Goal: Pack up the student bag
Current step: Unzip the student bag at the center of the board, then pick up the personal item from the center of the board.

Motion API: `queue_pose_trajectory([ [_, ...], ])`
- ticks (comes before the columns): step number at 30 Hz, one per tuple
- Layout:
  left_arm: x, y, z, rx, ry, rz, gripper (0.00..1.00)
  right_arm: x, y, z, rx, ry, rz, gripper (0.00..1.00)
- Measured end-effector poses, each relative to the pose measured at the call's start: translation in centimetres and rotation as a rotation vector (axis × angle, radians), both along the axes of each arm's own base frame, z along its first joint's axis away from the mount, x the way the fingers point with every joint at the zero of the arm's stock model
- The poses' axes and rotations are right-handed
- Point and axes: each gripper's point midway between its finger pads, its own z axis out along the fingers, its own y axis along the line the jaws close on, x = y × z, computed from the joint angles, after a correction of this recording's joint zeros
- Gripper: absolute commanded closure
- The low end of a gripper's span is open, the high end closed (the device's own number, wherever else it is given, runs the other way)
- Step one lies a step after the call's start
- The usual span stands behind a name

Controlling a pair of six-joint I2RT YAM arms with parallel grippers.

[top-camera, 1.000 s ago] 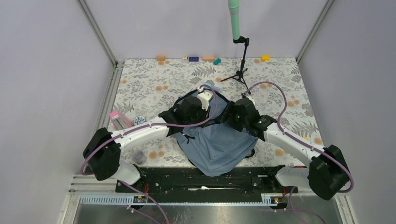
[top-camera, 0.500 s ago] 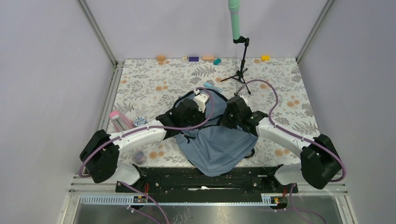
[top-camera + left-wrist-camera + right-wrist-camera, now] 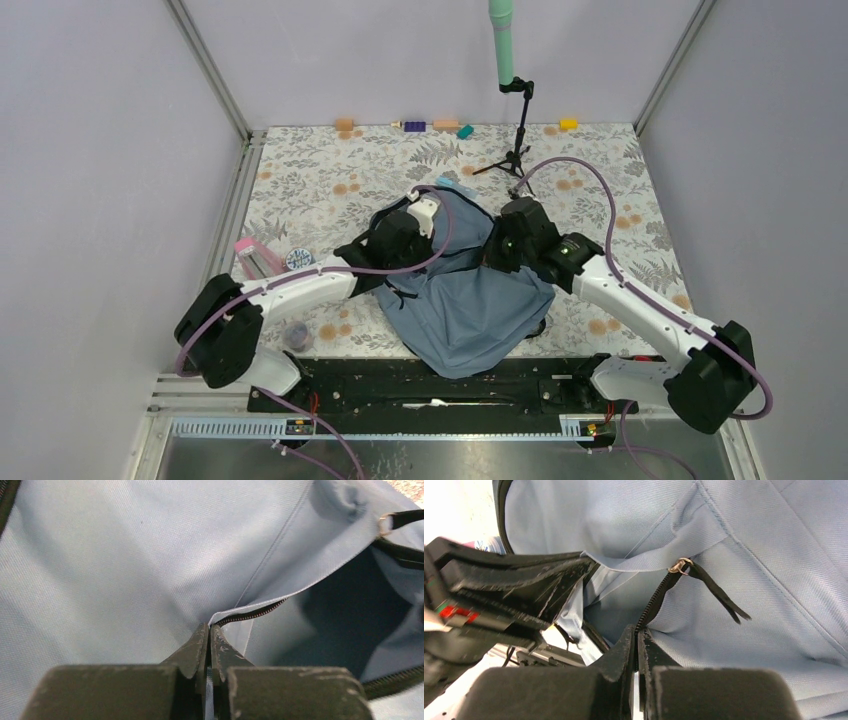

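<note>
The student bag, a large grey-blue fabric backpack, lies slumped in the middle of the flowered table. Both arms reach onto its upper part from either side. My left gripper is shut on the edge of the bag's open mouth, where the black zipper teeth begin. The dark inside of the bag gapes to its right. My right gripper is shut on the opposite zipper edge, just below the metal ring and black pull tab. The left gripper's black body shows close by in the right wrist view.
A pink object, a round tin and a small dark cup sit left of the bag. A black tripod with a green pole stands behind it. Small coloured blocks line the back wall. A light blue item peeks out past the bag.
Both grippers have closed onto the bag's zipper edges. The right arm has shifted slightly and the bag's top has been drawn apart a little.
</note>
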Motion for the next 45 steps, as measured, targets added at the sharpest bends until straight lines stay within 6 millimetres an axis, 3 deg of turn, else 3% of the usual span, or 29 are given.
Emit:
queue_pose_trajectory([
  [5,0.2,0.1,-1.7,0.025,0.032,0.020,1.00,-0.9,-0.2,0.7,0.012,-0.002,0.023,1.00],
  [6,0.2,0.1,-1.9,0.026,0.036,0.022,0.96,-1.0,-0.2,0.8,0.013,0.000,0.027,1.00],
  [7,0.2,0.0,-1.9,0.025,0.039,0.023,0.86,-1.1,-0.2,0.7,0.012,0.002,0.032,1.00],
  [10,0.1,0.1,-1.7,0.012,0.047,0.033,0.44,-1.2,-0.2,0.7,0.009,0.007,0.041,1.00],
  [12,0.1,0.7,-1.2,0.014,0.047,0.042,0.25,-1.4,-0.2,0.6,0.007,0.012,0.047,1.00],
  [14,-0.1,1.2,-0.2,0.002,0.042,0.051,0.14,-1.4,-0.3,0.5,0.003,0.014,0.049,1.00],
  [17,-0.6,2.1,3.1,-0.051,0.000,0.073,0.02,-1.5,-0.3,0.6,0.000,0.013,0.054,1.00],
  [21,-1.1,4.0,7.2,-0.113,-0.069,0.128,0.01,-1.5,-0.3,0.7,-0.006,0.010,0.060,1.00],
  [24,-0.5,6.8,7.7,-0.094,-0.075,0.229,0.01,-1.5,-0.4,0.7,-0.009,0.008,0.064,1.00],
  [28,1.2,13.0,5.1,-0.008,-0.012,0.448,0.01,-1.5,-0.3,0.7,-0.008,0.006,0.066,1.00],
  [32,0.9,18.9,1.5,0.083,0.076,0.651,0.01,-1.5,-0.2,0.8,-0.001,0.006,0.072,1.00],
  [39,0.7,24.2,-0.4,0.134,0.109,0.878,0.01,-1.6,0.1,1.0,0.009,0.005,0.085,1.00],
  [45,0.8,26.7,-1.5,0.168,0.119,0.987,0.01,-1.6,0.1,1.0,0.010,0.001,0.089,1.00],
])
